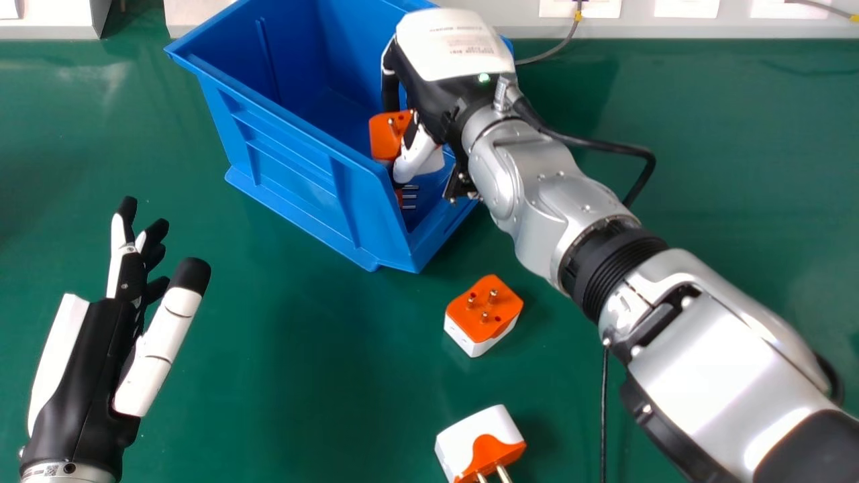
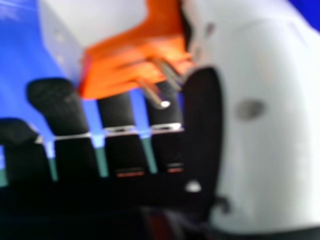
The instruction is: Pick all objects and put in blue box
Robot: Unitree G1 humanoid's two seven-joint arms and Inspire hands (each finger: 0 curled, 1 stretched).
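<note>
We see a green tabletop, and on it a blue box, tilted up neither way, its mouth open. The robot's right arm slants in from the right to the box. We see its right hand over the box, fingers and thumb closed on an orange held adapter. At left is the left hand, fingers extended, thumb spread wide. On the tabletop, near the box, sits an upper adapter, pins up; well apart from the box lies a lower adapter. Inside the box we spot metal pins. Small print marks the right hand, too tiny for us to read.
</note>
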